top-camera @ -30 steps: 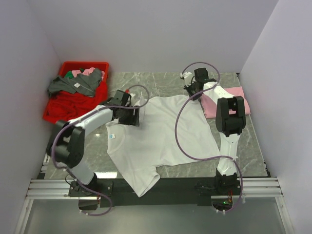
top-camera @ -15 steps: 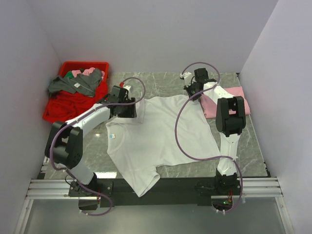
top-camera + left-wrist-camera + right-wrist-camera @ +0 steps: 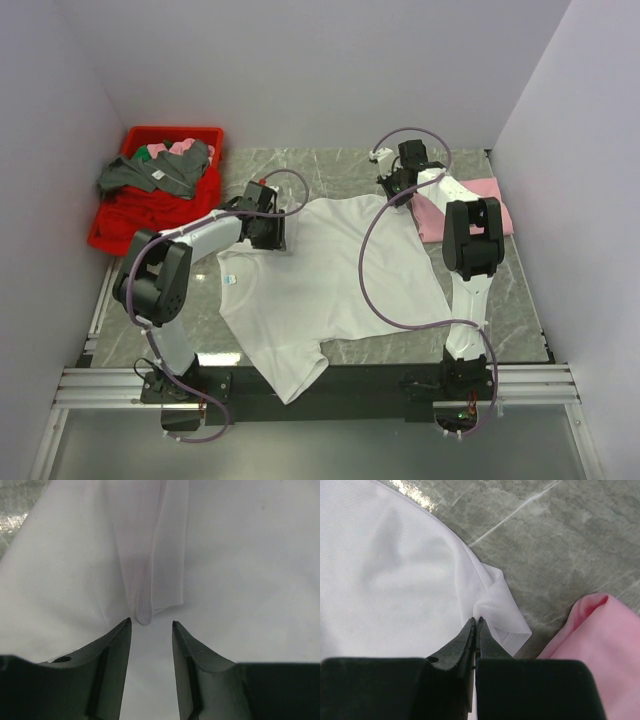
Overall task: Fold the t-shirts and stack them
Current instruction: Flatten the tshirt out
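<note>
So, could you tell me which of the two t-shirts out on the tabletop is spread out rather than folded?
The white t-shirt, lying open across the middle; the pink t-shirt sits folded by the right wall.

The left arm (image 3: pixel 195 240) bends and reaches in toward the middle. Its left gripper (image 3: pixel 150 623) has both fingers a little apart. The right arm (image 3: pixel 470 245) stretches far forward, and the right gripper (image 3: pixel 475 621) is pinched tight on the white t-shirt (image 3: pixel 390 575).
</note>
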